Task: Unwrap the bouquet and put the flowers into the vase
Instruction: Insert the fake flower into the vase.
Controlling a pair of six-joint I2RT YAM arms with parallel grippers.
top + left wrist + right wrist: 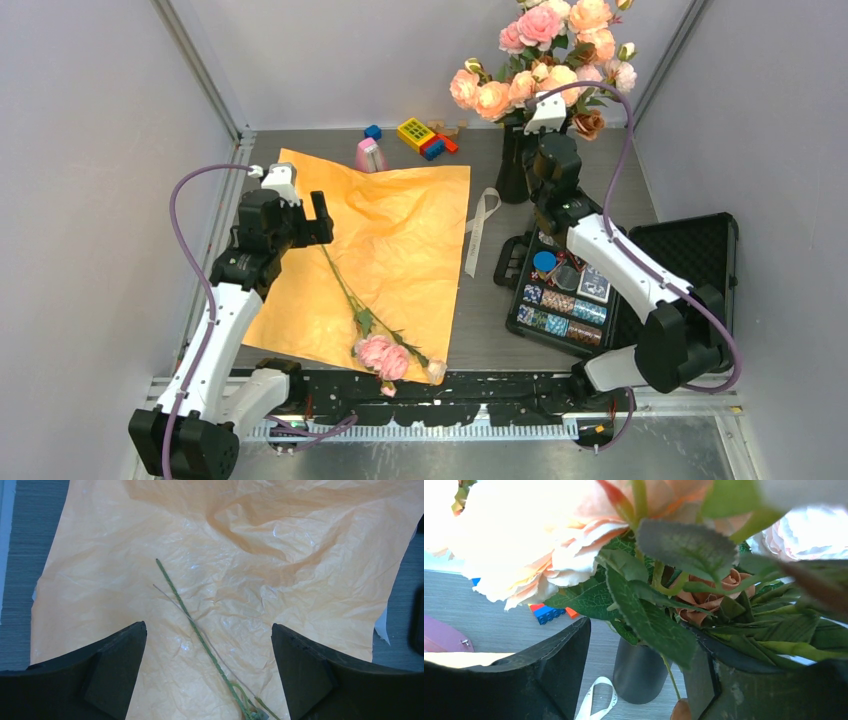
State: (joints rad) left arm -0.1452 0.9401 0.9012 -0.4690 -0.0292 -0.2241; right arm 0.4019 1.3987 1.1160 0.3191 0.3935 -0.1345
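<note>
The right end effector [639, 632] is open and empty among the pink and peach cloth roses [545, 60] in the tall shiny black vase [639, 672]. It could catch leaves [649, 615] and tip the vase. Far from the vase, the wide-open, empty left end effector [208, 627] hangs over a leftover pink rose [380, 352] on crinkly orange paper [400, 230].

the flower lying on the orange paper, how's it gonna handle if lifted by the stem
Likely top-heavy: the pink blooms sit at one end of a thin stem, so it may swing or droop. Probably light, being so slender. The crinkly paper underneath could slide or lift.
</note>
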